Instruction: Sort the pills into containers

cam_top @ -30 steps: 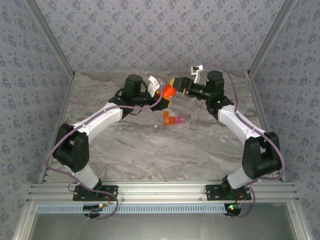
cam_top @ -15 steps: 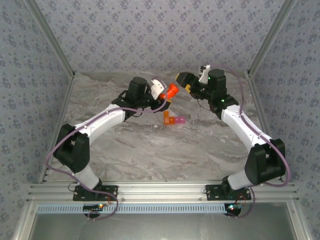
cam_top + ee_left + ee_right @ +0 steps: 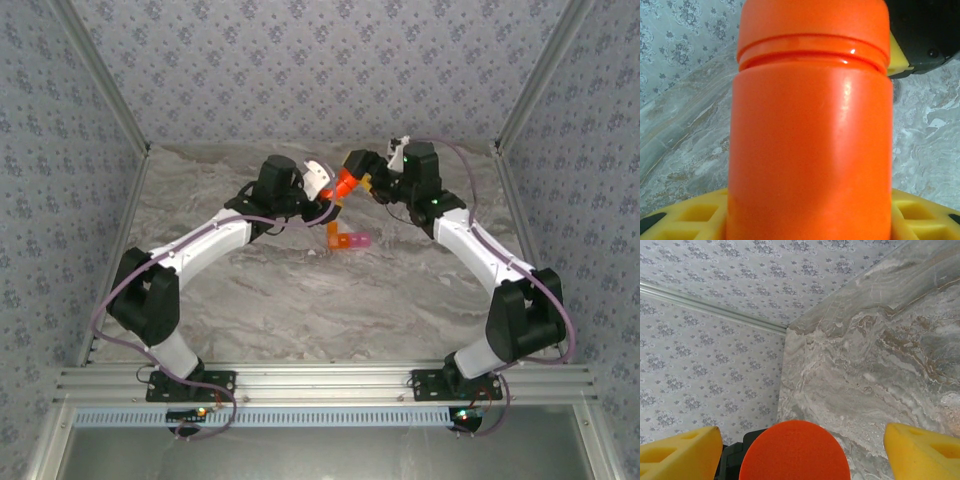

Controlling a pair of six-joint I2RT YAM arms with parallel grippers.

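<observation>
Top external: the task looks barely begun. The left pincer (image 3: 320, 182) pinches one orange bottle (image 3: 343, 184), its cap (image 3: 795, 450) on. The right pincer (image 3: 362, 168) stands spread around that cap. One L-shaped set of cells, orange and pink, lies on the surface (image 3: 300, 290) nearby. All the sorting is left.

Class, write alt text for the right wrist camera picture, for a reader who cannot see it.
The round cap of an orange bottle sits at bottom centre between the two yellow fingers of the open right gripper, which flank it without touching. Behind lie a grey marbled table and a floral-patterned wall.
</observation>
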